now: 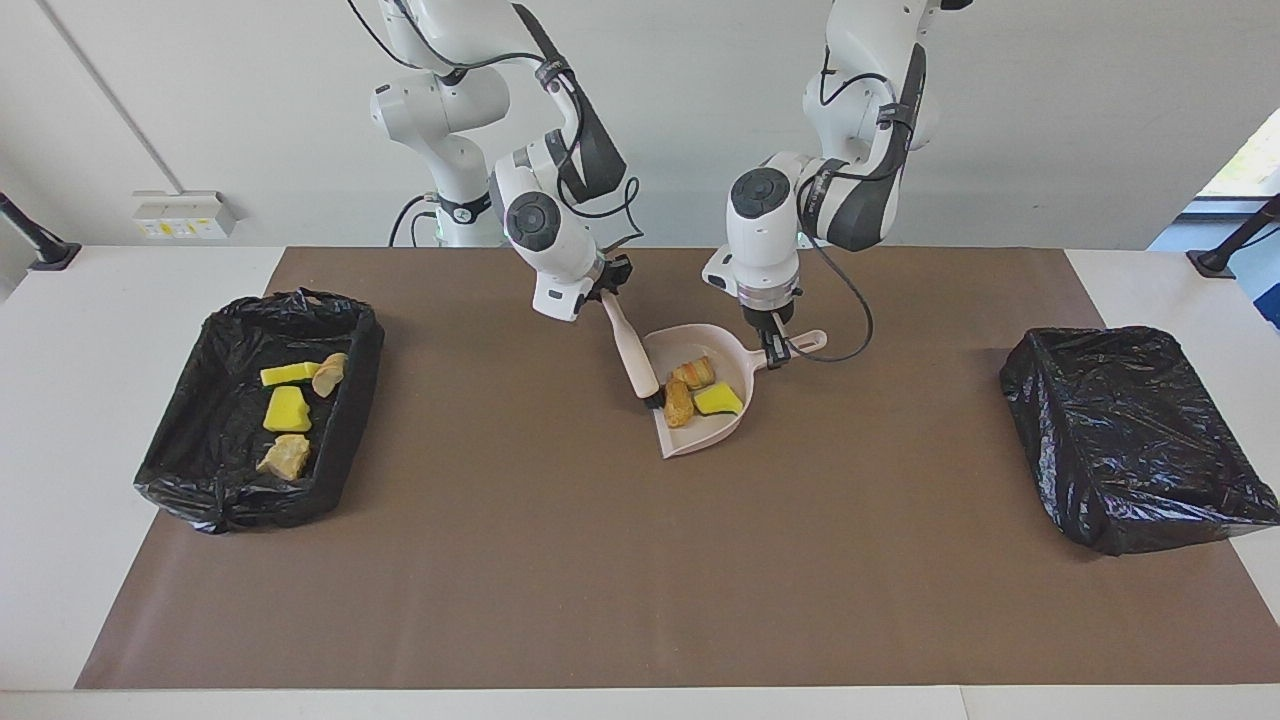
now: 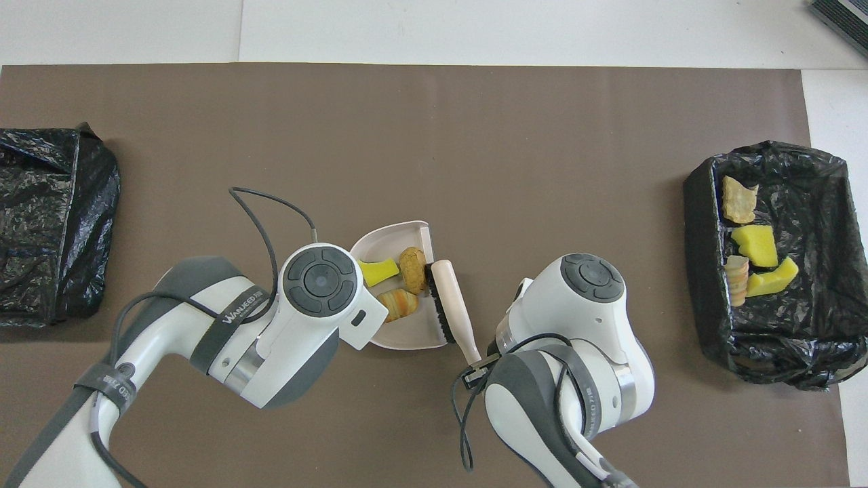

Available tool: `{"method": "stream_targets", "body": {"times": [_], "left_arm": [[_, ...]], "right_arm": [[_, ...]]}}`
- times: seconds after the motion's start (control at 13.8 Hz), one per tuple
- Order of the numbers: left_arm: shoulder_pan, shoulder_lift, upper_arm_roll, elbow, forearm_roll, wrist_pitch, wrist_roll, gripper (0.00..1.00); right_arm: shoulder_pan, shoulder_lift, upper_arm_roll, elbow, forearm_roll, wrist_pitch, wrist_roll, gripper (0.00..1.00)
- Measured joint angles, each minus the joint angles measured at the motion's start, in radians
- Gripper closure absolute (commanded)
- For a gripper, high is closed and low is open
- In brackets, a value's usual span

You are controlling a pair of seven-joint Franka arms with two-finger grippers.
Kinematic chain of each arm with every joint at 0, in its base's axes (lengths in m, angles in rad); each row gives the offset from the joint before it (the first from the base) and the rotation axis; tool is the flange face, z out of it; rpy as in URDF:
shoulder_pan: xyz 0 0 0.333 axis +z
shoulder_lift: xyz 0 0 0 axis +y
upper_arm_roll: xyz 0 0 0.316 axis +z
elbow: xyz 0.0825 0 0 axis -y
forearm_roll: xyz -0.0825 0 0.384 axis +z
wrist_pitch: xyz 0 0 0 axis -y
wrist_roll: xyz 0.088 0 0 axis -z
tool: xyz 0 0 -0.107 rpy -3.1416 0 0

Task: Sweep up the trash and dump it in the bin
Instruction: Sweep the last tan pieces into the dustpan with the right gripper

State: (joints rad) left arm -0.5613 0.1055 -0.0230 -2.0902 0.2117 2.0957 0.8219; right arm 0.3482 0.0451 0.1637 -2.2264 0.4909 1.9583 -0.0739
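At centre frame, the right pincer [image 1: 612, 283] clamps the brush [image 1: 634, 352] and the left pincer [image 1: 773, 345] the dustpan [image 1: 700, 440] handle; three trash scraps [image 1: 690, 388] lie inside, four [image 1: 288, 408] in the bin [image 1: 350, 400] at left.

Facing view: high camera across the table [image 1: 640, 600], looking toward the robots at 12 o'clock, set well back. Overhead view: high above the robots' end, looking steeply down and forward, nearer. Shared: brown mat [image 2: 475, 135], dustpan [image 1: 725, 425], both lined bins; half a turn apart.
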Motion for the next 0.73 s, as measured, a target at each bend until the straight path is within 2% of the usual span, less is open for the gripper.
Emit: {"method": "stream_targets", "body": {"times": [0.22, 0.73], "left_arm": [[0.005, 0.002, 0.000, -0.002, 0.000, 0.015, 0.049, 1.00], [0.036, 0.007, 0.001, -0.014, 0.000, 0.063, 0.207, 1.00]], "right_arm": [[0.029, -0.022, 0.000, -0.045, 0.094, 0.053, 0.000, 1.00], [0.039, -0.033, -0.001, -0.051, 0.135, 0.062, 0.004, 1.00]]}}
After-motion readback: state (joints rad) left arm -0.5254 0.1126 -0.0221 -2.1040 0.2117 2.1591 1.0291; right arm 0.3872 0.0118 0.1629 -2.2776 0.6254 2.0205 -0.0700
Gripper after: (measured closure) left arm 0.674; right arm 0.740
